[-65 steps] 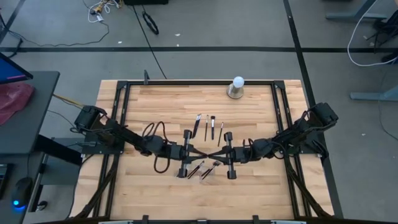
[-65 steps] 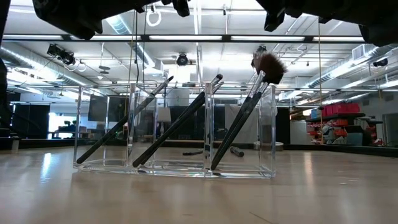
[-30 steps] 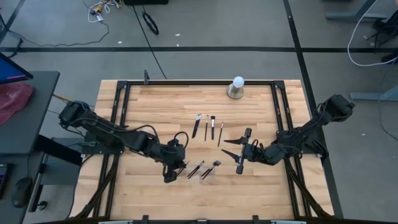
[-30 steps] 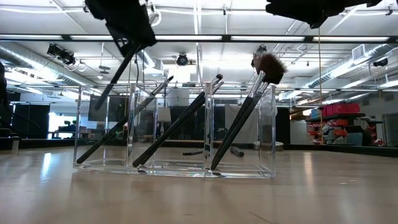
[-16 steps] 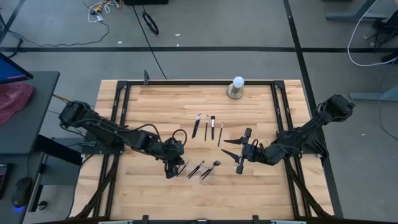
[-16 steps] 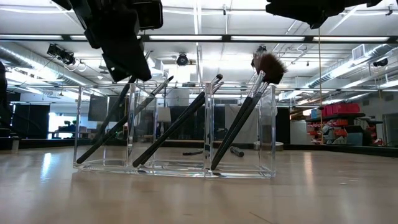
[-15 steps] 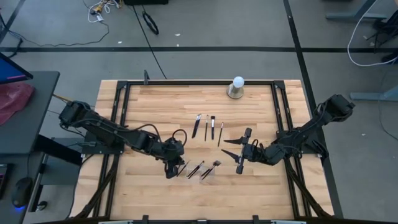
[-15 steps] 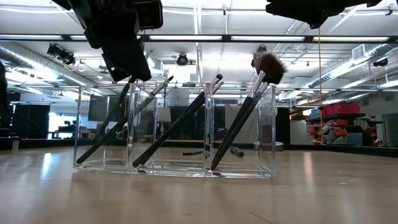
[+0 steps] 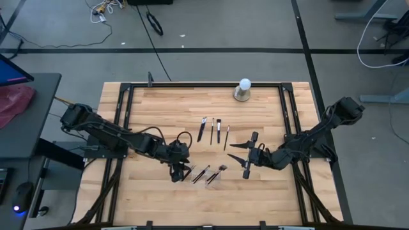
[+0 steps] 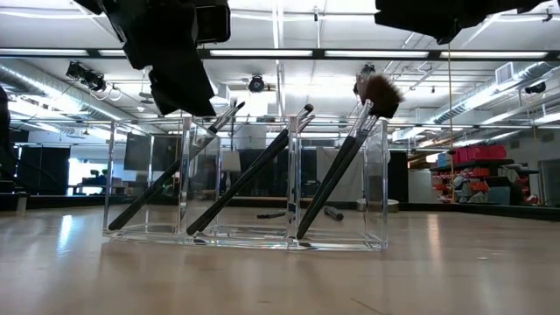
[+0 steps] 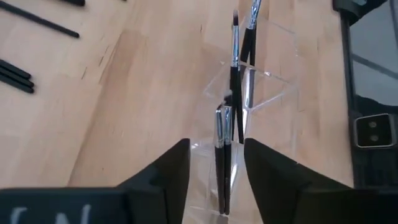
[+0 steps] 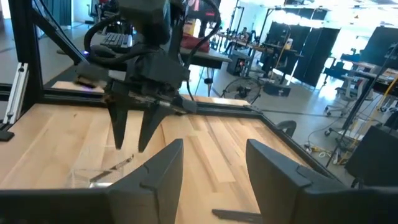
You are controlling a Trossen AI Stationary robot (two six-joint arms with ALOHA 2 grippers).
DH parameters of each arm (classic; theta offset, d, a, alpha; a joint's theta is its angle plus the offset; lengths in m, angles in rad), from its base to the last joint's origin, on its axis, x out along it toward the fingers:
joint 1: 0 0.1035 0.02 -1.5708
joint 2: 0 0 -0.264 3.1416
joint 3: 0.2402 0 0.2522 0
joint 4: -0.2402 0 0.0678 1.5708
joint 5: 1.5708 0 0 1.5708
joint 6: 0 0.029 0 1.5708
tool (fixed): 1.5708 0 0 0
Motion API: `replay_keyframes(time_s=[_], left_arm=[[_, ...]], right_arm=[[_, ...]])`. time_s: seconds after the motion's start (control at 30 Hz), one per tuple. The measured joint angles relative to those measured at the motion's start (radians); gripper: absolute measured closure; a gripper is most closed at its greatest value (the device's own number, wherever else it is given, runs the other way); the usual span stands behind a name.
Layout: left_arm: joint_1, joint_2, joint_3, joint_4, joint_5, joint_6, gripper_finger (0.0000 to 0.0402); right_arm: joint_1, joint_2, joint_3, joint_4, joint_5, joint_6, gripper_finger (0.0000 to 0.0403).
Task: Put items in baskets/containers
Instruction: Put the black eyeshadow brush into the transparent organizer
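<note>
The clear container stands near the table's front, its three compartments each holding slim brushes that lean on the rims: left, middle, and a fluffy-tipped one on the right. My left gripper hovers open just above the left compartment; two brush tops stand between its fingers, apart from them. Several more brushes lie flat on the table behind the container. My right gripper waits open to the container's right, holding nothing.
A white ball on a grey base stands at the table's far edge. The black frame rails run along the table's sides. Bare wood lies in front of and beside the container.
My left gripper has come down over the container's left compartment with a brush hanging slanted from its fingers, then let go. The brush has fallen over and now leans beside the brush that stood there.
</note>
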State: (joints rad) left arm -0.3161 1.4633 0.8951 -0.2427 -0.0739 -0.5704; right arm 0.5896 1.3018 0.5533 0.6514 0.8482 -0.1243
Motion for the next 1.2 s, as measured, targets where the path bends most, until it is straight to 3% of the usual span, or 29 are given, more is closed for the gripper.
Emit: replay_keyframes(time_s=[0.2, 0.37, 0.43, 0.53, 0.67, 0.8, 1.03, 1.2], left_arm=[[0.027, -0.083, 0.018, -0.036, 0.019, 0.039, 0.0230], [0.041, -0.168, 0.014, -0.186, -0.188, 0.084, 0.0230], [0.052, -0.179, 0.006, -0.251, -0.280, 0.083, 0.0230], [0.077, -0.183, -0.029, -0.272, -0.315, 0.083, 0.0230], [0.107, -0.183, -0.114, -0.186, -0.370, 0.073, 0.0230], [0.119, -0.182, -0.197, -0.095, -0.457, 0.024, 0.0230], [0.115, -0.182, -0.264, -0.027, -0.526, -0.051, 0.0230], [0.103, -0.182, -0.270, 0.009, -0.532, -0.051, 0.0230]], right_arm=[[-0.052, 0.000, 0.000, -0.174, -0.003, 0.274, 0.0224], [-0.168, 0.001, 0.000, -0.508, -0.018, 0.689, 0.0223], [-0.220, 0.014, 0.000, -0.611, -0.066, 0.799, 0.0214], [-0.291, 0.060, -0.001, -0.654, -0.120, 0.889, 0.0188], [-0.371, 0.182, 0.000, -0.598, -0.157, 0.934, 0.0155], [-0.439, 0.301, 0.000, -0.536, -0.160, 0.963, 0.0149], [-0.511, 0.453, 0.012, -0.374, -0.204, 0.896, 0.0178], [-0.526, 0.481, 0.025, -0.389, -0.229, 0.836, 0.0205]])
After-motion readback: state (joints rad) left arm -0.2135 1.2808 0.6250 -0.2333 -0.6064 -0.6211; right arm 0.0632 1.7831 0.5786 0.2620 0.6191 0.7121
